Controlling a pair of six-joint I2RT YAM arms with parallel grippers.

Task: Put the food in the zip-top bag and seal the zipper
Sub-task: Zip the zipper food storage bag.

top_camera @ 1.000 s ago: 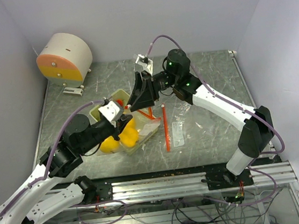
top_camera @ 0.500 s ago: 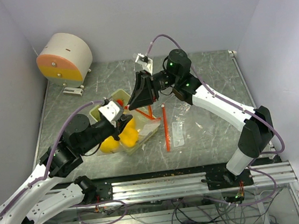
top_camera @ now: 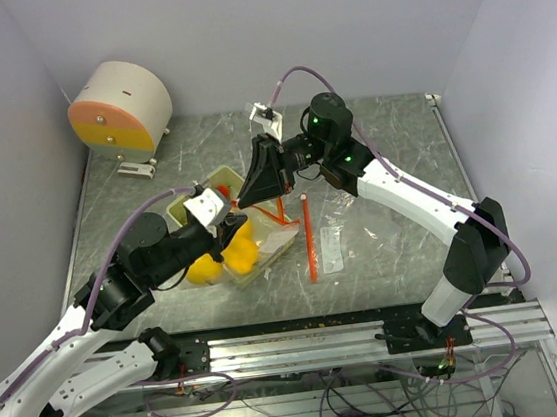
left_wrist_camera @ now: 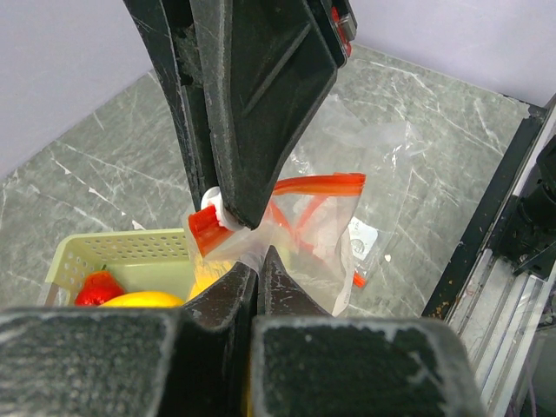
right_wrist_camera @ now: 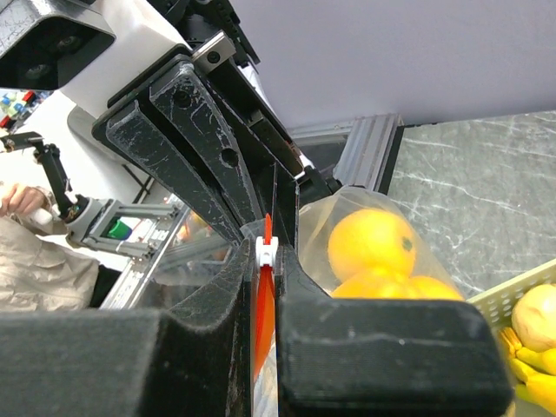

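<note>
Right gripper [top_camera: 245, 198] has edged slightly left, its jaws pinching the zipper [top_camera: 308, 240] at the white slider. Left gripper [top_camera: 233, 230] jaws are pressed together on the zip-top bag [left_wrist_camera: 313, 248], held over the tray [left_wrist_camera: 130, 252] mid-worktop [top_camera: 381, 136], with yellow food [right_wrist_camera: 369, 243] inside. The zipper's free length slants over the tray.

I have two black claws: my left gripper [left_wrist_camera: 259, 261] and my right gripper [right_wrist_camera: 268, 261]. I see two clear floppy plastic bags [left_wrist_camera: 317, 234] with red-orange strips. I can count three round yellow toy fruits [right_wrist_camera: 369, 243] inside one of them. There is one pale green plastic tray [left_wrist_camera: 130, 252]. In it I see one small red piece [left_wrist_camera: 97, 287], one yellow lemon shape [right_wrist_camera: 536, 314] and one yellow banana shape [right_wrist_camera: 526, 369]. There is one round cream and orange drum [top_camera: 121, 108].
</note>
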